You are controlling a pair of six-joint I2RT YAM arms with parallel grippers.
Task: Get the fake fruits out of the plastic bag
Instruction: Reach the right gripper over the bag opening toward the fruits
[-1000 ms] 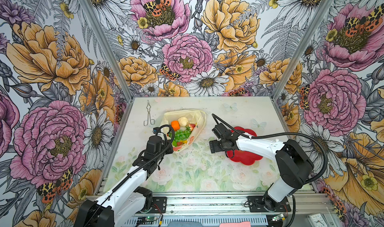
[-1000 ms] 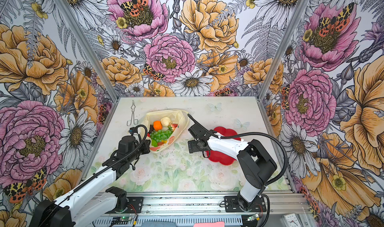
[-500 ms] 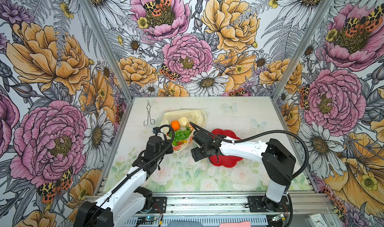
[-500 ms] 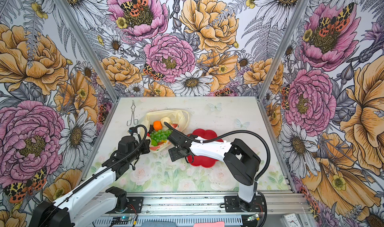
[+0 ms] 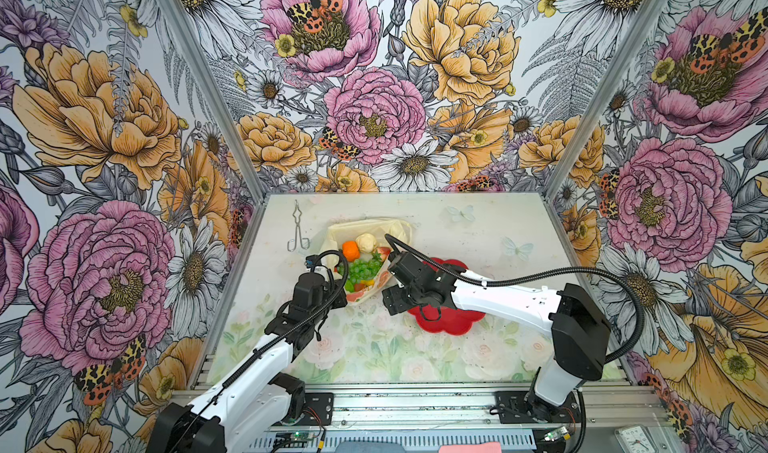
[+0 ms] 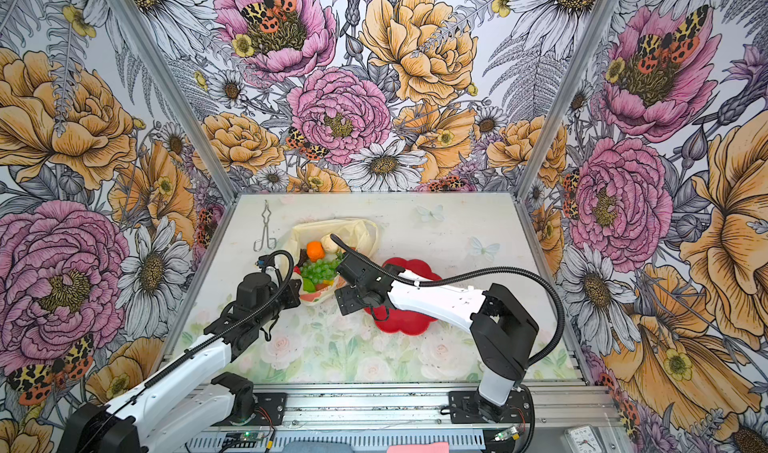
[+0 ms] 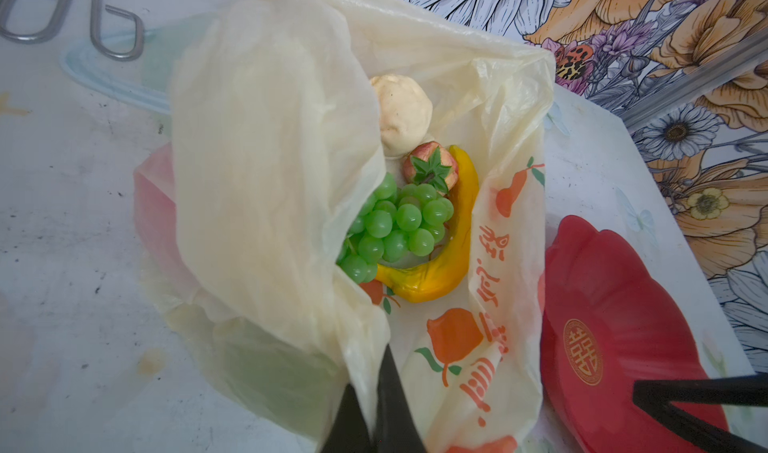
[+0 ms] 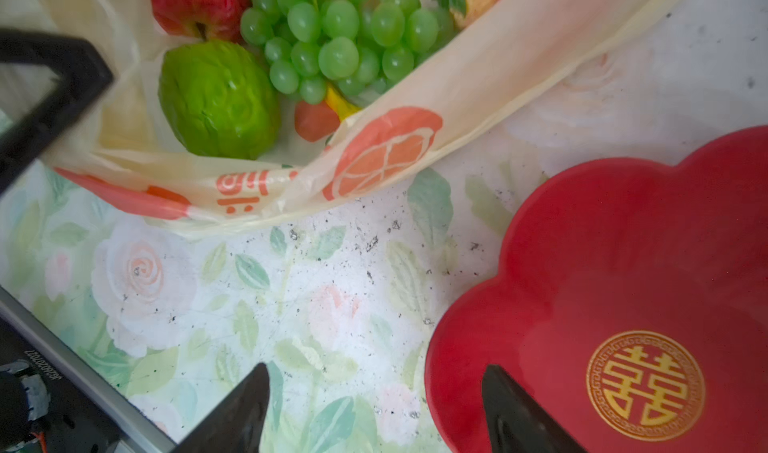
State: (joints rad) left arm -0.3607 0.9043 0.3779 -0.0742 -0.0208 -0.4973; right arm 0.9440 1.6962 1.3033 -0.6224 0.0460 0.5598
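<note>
My left claw (image 7: pixel 370 372) pinches the plastic bag (image 7: pixel 270 160) rim | my right claw (image 8: pixel 374 370) spread wide above bench (image 8: pixel 291 289) | fake fruits (image 7: pixel 395 222) inside bag

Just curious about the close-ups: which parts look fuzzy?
Left wrist view: the plastic bag near the lens is soft and washed out, the green grape bunch sharp. Right wrist view: the right gripper is blurred. Both top views: evenly lit, crisp.

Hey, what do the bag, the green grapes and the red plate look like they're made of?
Plastic bag: thin translucent film, softly crinkled, colours showing through. Green grapes: glossy moulded plastic, probably; each bead carries a highlight. Red plate: hard, smooth, semi-gloss, plastic or lacquer; cannot tell which.
</note>
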